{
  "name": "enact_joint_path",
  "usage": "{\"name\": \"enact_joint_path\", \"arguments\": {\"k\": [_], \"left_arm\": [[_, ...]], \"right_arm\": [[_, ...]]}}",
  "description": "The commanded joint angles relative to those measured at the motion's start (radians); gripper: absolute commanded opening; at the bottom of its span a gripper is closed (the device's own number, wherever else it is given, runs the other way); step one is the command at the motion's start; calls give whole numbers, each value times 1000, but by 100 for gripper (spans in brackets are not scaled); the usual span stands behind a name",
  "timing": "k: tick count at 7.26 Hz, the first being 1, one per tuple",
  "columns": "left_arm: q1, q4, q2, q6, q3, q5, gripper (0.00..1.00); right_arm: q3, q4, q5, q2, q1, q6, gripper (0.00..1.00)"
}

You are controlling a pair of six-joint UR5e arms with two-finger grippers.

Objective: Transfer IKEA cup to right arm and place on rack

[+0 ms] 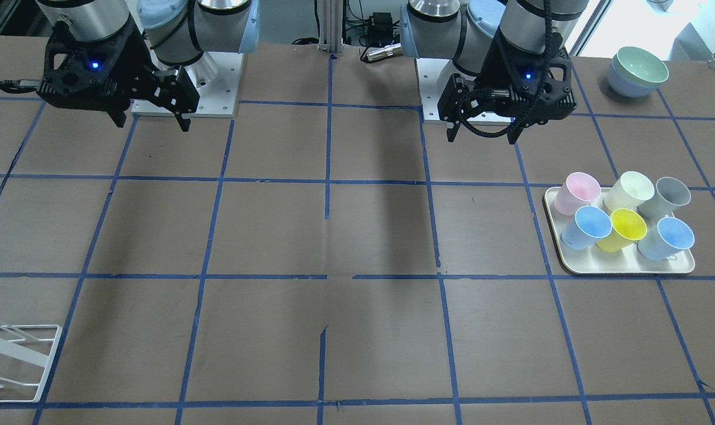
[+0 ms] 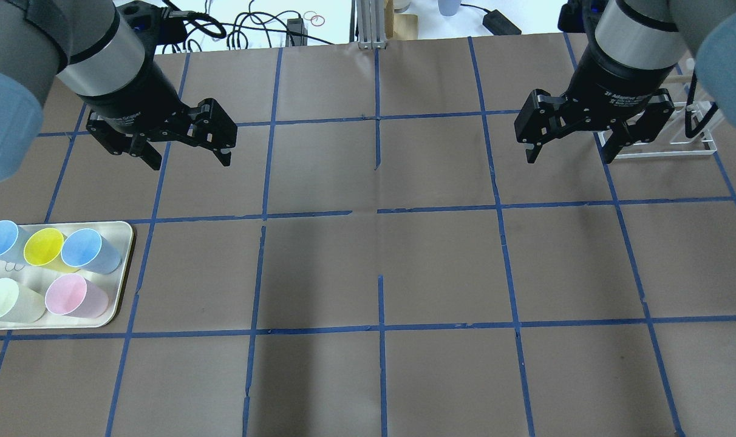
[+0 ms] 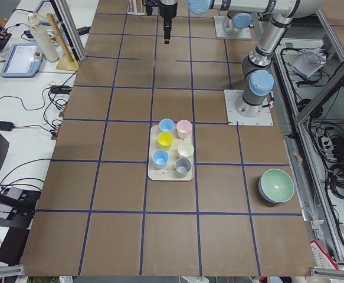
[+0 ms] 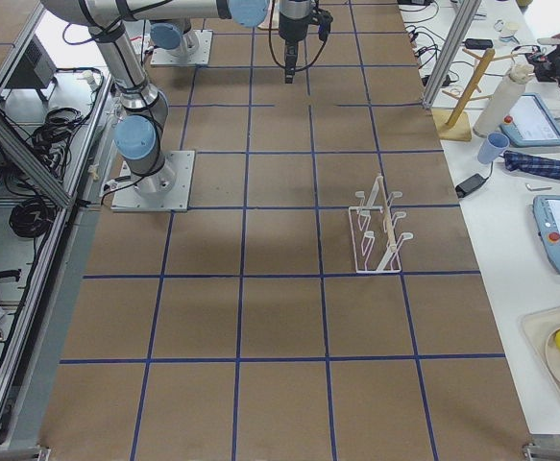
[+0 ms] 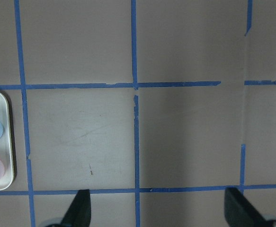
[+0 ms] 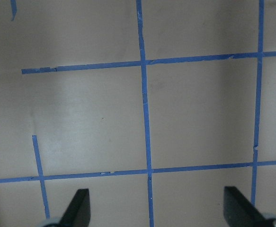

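here, left tool [image 2: 190, 159] and right tool [image 2: 569, 155] gape wide above table [image 2: 404, 267].

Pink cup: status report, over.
Left pincer open, empty. Right pincer open, empty. Pink cup on tray, untouched. Cream cup and blue cup close beside it.

Pink IKEA cup [image 2: 75, 295] upright on tray [image 2: 116, 233] (mouth up), wire rack [image 4: 377, 230] well apart

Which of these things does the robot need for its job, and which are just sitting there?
Needed: pink cup, rack, left arm, right arm.
Just sitting there: tray, blue cups, yellow cup, cream cup, grey cup, stacked bowls.
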Motion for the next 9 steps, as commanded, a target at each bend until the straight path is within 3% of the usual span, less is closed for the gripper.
{"name": "enact_joint_path", "arguments": {"k": [1, 7, 9], "left_arm": [[2, 1, -1, 0, 0, 1, 100], [11, 5, 1, 18, 0, 3, 100], [69, -6, 1, 17, -2, 6, 100]], "right_arm": [[0, -30, -2, 9, 0, 3, 100], [-1, -35, 2, 11, -2, 0, 100], [-1, -101, -2, 26, -3, 2, 100]]}}
